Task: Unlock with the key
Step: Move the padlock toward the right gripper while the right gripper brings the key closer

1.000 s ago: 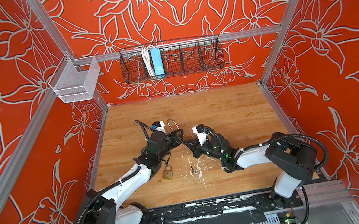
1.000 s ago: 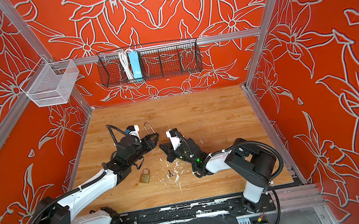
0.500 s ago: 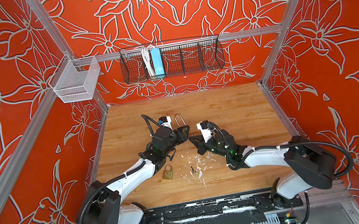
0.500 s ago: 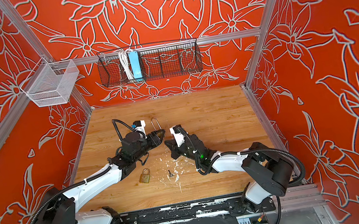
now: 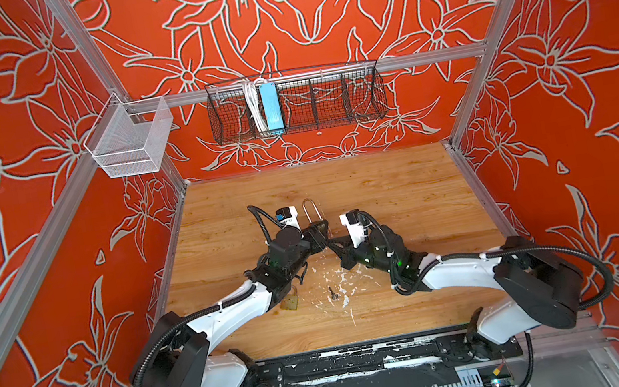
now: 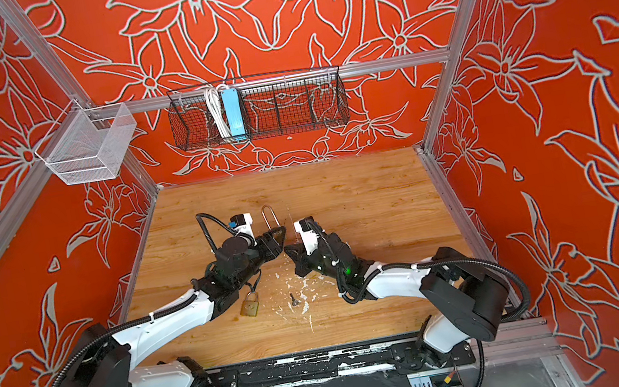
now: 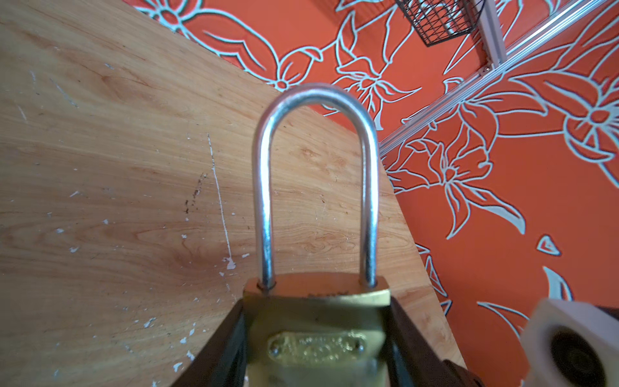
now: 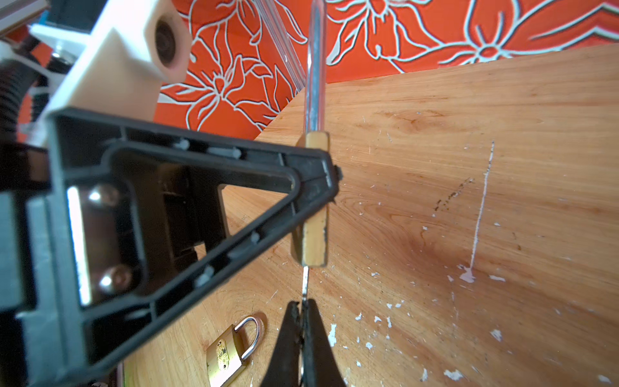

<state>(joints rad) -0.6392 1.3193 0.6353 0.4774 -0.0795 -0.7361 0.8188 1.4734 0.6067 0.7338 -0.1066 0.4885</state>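
Note:
My left gripper (image 7: 316, 321) is shut on the body of a brass padlock (image 7: 318, 311) and holds it above the wooden table (image 5: 384, 199). Its long steel shackle (image 5: 309, 211) points towards the back wall. In both top views the left gripper (image 6: 279, 236) and the right gripper (image 6: 289, 250) nearly meet at mid-table. My right gripper (image 8: 303, 311) is shut on the key (image 8: 304, 284). The key's thin blade reaches the bottom face of the padlock (image 8: 313, 234), seen edge-on here. How deep the blade sits I cannot tell.
A smaller brass padlock (image 5: 289, 302) lies on the table beside the left forearm, with a loose key (image 5: 333, 292) next to it among white flecks. On the back wall hangs a black wire basket (image 5: 295, 102), and on the left wall a white mesh basket (image 5: 131, 140).
Both grippers have shifted together a little to the right. The padlock and the key stay gripped and close to each other.

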